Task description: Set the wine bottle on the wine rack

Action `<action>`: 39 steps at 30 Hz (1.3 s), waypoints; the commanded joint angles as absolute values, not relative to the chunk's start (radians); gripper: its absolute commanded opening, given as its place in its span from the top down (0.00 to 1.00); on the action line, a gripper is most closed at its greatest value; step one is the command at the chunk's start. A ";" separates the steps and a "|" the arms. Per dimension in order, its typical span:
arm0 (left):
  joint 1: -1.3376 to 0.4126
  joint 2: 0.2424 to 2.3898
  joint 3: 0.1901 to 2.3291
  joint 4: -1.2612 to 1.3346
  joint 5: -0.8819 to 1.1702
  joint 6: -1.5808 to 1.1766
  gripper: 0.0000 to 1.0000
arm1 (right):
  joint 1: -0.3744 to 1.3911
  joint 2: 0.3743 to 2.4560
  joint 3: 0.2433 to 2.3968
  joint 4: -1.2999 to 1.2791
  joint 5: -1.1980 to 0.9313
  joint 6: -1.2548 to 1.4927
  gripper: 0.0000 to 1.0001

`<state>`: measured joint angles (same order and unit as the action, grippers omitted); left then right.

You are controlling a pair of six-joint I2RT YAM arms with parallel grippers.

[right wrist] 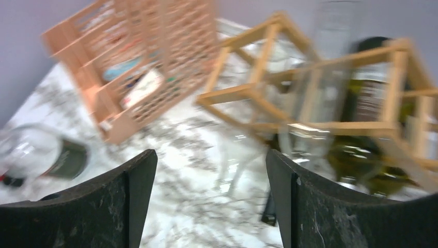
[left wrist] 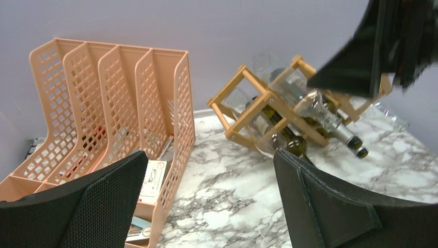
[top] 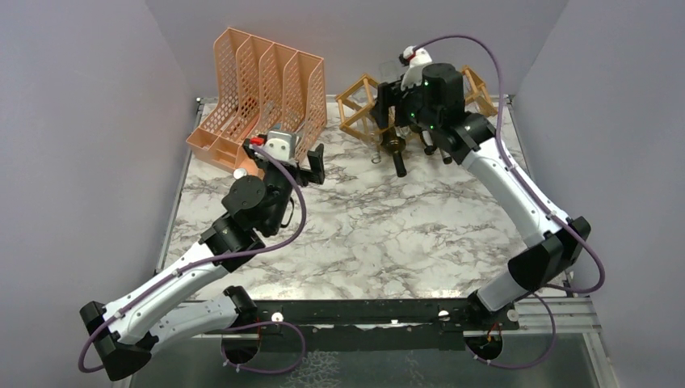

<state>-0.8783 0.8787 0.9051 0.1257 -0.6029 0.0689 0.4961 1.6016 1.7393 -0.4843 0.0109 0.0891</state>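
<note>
The tan wooden wine rack (top: 359,103) stands at the back of the marble table. A dark green wine bottle (left wrist: 283,137) and a clear one (left wrist: 330,121) lie in its cells, necks pointing out toward the front. My right gripper (right wrist: 212,191) hovers just in front of the wine rack (right wrist: 268,88), open, with nothing between its fingers. The green wine bottle (right wrist: 369,98) lies to its right, blurred. My left gripper (left wrist: 212,201) is open and empty above the table, between the organizer and the wine rack (left wrist: 258,101).
A peach mesh file organizer (top: 262,89) with papers and booklets in it stands at the back left, close to my left gripper (top: 315,166). Grey walls close in the table on three sides. The right wrist (top: 432,93) covers the rack's middle.
</note>
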 commanded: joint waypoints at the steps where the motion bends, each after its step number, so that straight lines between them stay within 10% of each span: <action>1: -0.877 0.808 0.965 0.153 -0.648 0.035 0.01 | 0.629 1.531 1.572 -0.306 -0.135 0.107 0.20; 11: -0.877 0.703 1.022 0.118 -0.798 0.190 0.01 | 0.903 1.593 1.423 -0.075 -0.164 0.123 0.20; 39: -0.877 0.642 0.977 0.215 -0.978 0.313 0.01 | 1.066 2.228 1.925 0.207 -0.277 0.088 0.36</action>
<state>-0.8783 0.6514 0.9859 0.1795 -0.9455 0.3016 1.0599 2.1971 1.8828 0.1062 -0.2241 0.0998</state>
